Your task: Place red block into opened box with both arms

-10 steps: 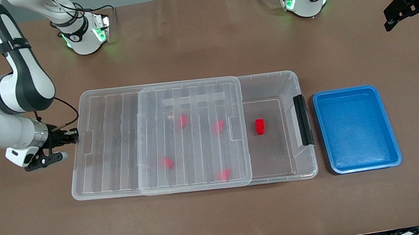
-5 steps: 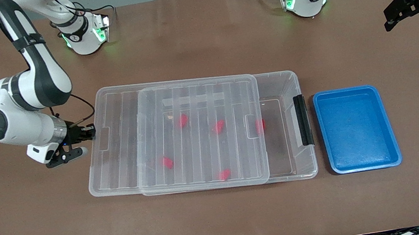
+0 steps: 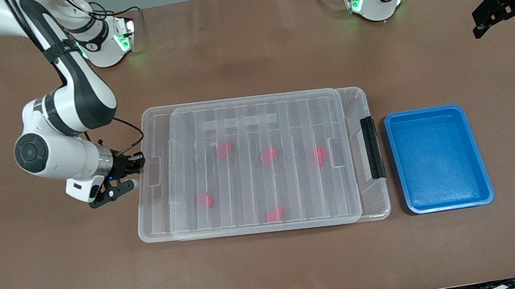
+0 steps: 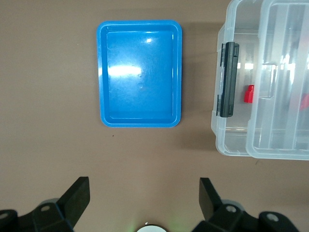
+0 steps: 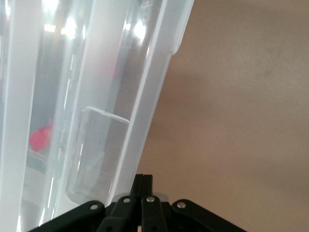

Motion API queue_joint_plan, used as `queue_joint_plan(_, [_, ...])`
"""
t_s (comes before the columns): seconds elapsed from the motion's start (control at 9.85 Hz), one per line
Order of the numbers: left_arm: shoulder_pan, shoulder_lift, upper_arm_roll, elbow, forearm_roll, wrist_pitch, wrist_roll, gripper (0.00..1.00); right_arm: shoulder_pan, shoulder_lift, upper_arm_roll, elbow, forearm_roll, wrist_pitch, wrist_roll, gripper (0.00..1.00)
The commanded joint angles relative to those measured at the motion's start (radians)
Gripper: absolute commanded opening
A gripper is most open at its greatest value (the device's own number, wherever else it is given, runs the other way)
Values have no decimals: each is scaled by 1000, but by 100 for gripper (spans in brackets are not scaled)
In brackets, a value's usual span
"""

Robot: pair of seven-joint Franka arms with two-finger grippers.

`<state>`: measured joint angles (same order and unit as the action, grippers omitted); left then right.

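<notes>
The clear box (image 3: 376, 200) lies mid-table with its ribbed lid (image 3: 245, 131) over nearly all of it. A narrow strip by the black clip (image 3: 372, 147) stays uncovered. Several red blocks lie inside; the red block (image 3: 319, 155) nearest the clip shows blurred through the lid. My right gripper (image 3: 139, 164) is shut, its tips against the lid's short edge (image 5: 145, 140) at the right arm's end. My left gripper (image 3: 502, 25) hangs open and holds nothing, over the left arm's end of the table. The left wrist view shows the box (image 4: 227, 145), clip (image 4: 228, 79) and red block (image 4: 249, 94).
A blue tray (image 3: 438, 157) with nothing in it sits beside the box, toward the left arm's end, and it also shows as the blue tray (image 4: 140, 72) in the left wrist view. Both arm bases stand along the table's back edge.
The right gripper has pushed the lid toward the left arm's end, so it now covers the red block near the clip and most of the opening. The left arm has not moved.
</notes>
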<state>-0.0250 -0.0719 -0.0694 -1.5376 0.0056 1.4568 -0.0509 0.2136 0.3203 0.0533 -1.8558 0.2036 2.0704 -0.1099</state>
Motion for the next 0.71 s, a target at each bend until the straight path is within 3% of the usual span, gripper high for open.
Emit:
queue_joint_plan(0.0, [-1,14,2,-12,-6,2,2,100,21,36,11,35,17,16,51,0])
queue_joint_plan(0.2, [-3,14,2,-12,-4,2,-6,100,15,36,11,40,16,7,52,3])
queue_joint_plan(0.3, [-1,12,2,-12,-6,0,-4,100,10,26,4,61,5,-37,71,42])
queue_joint_plan(0.41, [-1,14,2,-12,-6,0,2,100,-5,-13,-16,91,-56,-150,182,99])
queue_joint_plan(0.61, [0,14,2,-12,-6,0,3,100,-33,-142,-26,148,-244,-274,429,100])
